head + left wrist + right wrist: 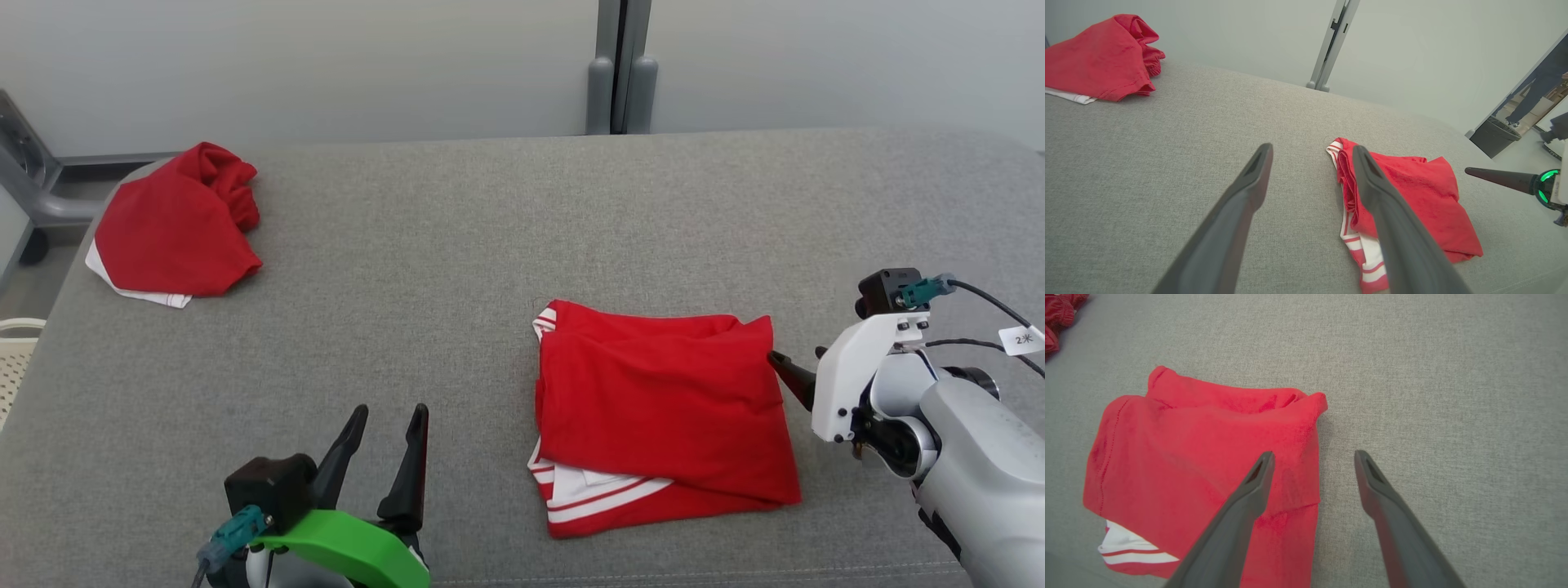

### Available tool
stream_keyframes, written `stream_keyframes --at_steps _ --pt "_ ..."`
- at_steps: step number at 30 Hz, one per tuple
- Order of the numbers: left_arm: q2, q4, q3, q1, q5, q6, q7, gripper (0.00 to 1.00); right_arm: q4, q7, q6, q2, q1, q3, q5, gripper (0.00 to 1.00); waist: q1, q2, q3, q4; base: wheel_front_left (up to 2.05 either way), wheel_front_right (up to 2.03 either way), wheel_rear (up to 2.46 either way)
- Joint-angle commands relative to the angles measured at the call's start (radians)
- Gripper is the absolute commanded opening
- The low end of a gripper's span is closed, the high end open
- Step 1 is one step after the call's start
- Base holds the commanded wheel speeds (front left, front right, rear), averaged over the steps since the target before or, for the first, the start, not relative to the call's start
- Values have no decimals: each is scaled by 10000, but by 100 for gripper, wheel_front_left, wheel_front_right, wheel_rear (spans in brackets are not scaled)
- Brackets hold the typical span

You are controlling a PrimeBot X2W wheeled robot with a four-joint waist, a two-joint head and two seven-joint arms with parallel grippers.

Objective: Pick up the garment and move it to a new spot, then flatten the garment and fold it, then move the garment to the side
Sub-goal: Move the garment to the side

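A folded red garment (661, 408) with white-striped trim lies on the grey fabric surface, right of centre. My right gripper (796, 359) stands open at the garment's right edge. In the right wrist view its left finger hovers over the garment (1208, 457) and its right finger over bare fabric, with nothing between the fingers of the right gripper (1314, 455). My left gripper (390, 412) is open at the lower left, apart from the garment. The left wrist view has the garment (1412, 192) partly behind the right finger of the left gripper (1312, 150).
A second red garment (175, 224) lies bunched at the far left corner. The grey surface (457, 245) stretches bare between the two. A grey post (620, 73) stands behind the far edge. A white basket (16, 359) sits off the left side. A black bin (1494, 136) stands beyond.
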Motion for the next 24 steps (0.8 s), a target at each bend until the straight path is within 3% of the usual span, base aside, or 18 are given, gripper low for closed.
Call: stream_keyframes --at_steps 1,20,21,22,24 --pt "82 -59 29 -226 106 71 30 100 -74 37 0 -3 183 -155 -96 100 0 -1 368 7 0 0 0" --pt "120 -83 47 -724 265 37 107 100 258 839 0 356 142 -586 67 100 0 -1 1237 809 0 0 0" --pt "124 -75 53 -726 263 34 94 100 295 850 0 389 118 -574 72 85 0 -1 1252 826 0 0 0" --pt "130 -70 59 -726 260 34 87 100 323 840 0 413 84 -555 64 50 0 -1 1266 838 0 0 0" --pt "150 -64 67 -723 260 29 68 100 345 764 0 419 32 -481 19 27 0 -1 1292 842 0 0 0"
